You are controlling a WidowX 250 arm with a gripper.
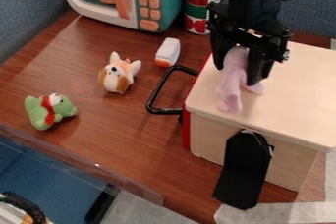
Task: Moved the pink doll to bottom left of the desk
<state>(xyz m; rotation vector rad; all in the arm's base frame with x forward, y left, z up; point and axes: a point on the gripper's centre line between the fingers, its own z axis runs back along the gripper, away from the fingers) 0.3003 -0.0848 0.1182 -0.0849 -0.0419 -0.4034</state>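
The black gripper (238, 68) hangs at the upper right, over the pale wooden top of a box. It is shut on the pink doll (231, 84), whose upper part is between the two fingers. The doll's lower end points down toward the front of the box top, and a pink limb sticks out at the right. Whether the doll touches the wood I cannot tell. The brown desk (98, 129) stretches left of the box, down to its lower left edge.
The wooden box (295, 105) has a black handle (156, 95) on its left and a black flap (244, 171) in front. A green toy (64, 106), a dog toy (117, 78) and a white-orange object (168, 52) lie left. Behind are a toy microwave (157, 4) and a can (200, 4).
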